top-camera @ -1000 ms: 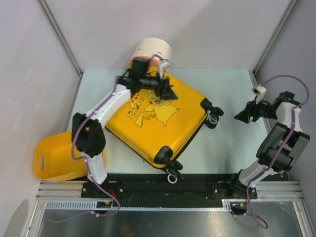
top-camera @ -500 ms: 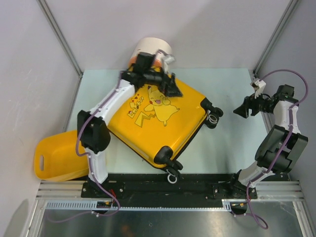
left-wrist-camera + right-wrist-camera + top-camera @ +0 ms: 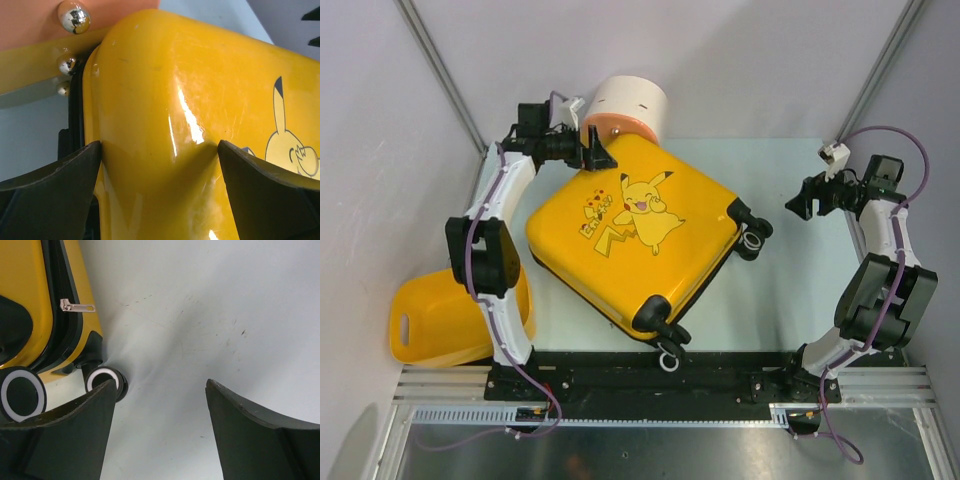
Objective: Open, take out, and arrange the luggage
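On the pale tabletop (image 3: 790, 290), left of centre, I see the luggage (image 3: 640, 235): a large glossy yellow hard-shell suitcase lying flat and turned at an angle, with its cartoon Pikachu print facing up. Its two halves lie together along a black zipper seam. Its black wheels with white rings (image 3: 752, 228) sit along the edge that faces right and toward the arm bases. From the right wrist view, a small silver zipper pull (image 3: 76, 306) lies on that seam just above two of the wheels.

My left tool (image 3: 595, 152) is at the suitcase's far left corner, with its jaws spread wide and gripping nothing. The rounded yellow corner fills the gap between the dark fingers (image 3: 50, 175) in the left wrist view. I cannot tell whether the tips touch the shell. Just beyond that corner stands a cream-and-orange cylindrical container (image 3: 625, 108), close against the suitcase.

My right tool (image 3: 800, 205) hangs over bare tabletop just right of the wheels. It is parted, empty and not touching the case.

A smaller plain yellow plastic tub (image 3: 435, 320) sits at the near left, partly behind the left arm.
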